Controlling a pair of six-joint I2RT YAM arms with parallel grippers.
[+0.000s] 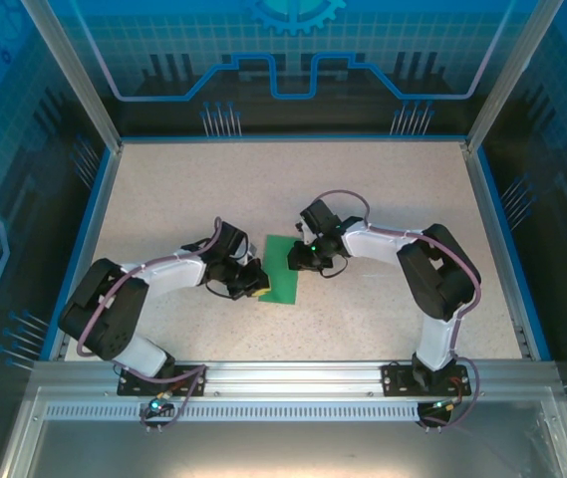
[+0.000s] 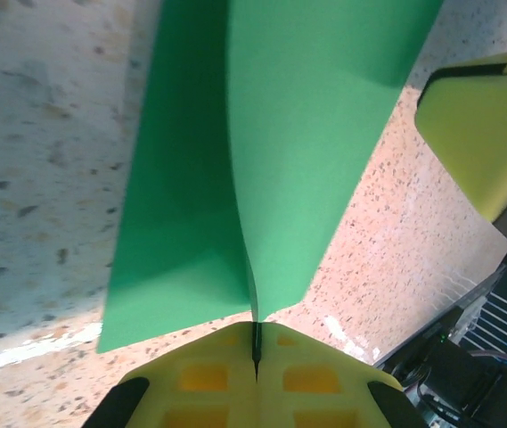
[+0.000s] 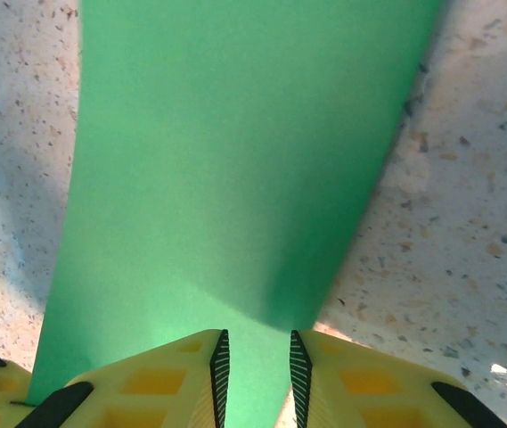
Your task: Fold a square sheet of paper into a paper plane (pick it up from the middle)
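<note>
The square sheet of paper (image 1: pixel 282 269) lies bright green on the speckled table between the two arms. My left gripper (image 1: pixel 254 284) is at its left edge, shut on the sheet. In the left wrist view the paper (image 2: pixel 306 152) rises as a thin ridge pinched between the yellow fingers (image 2: pixel 208 374). My right gripper (image 1: pixel 300 257) is at the paper's right side. In the right wrist view its jaws stand a little apart over the flat green sheet (image 3: pixel 235 178), with the paper showing in the gap (image 3: pixel 256 379).
The speckled tabletop (image 1: pixel 383 189) stretches wide behind and to both sides, bounded by blue rails and clear enclosure walls. A metal rail (image 1: pixel 293 378) runs along the near edge by the arm bases. The right gripper's yellow finger (image 2: pixel 485 134) shows in the left wrist view.
</note>
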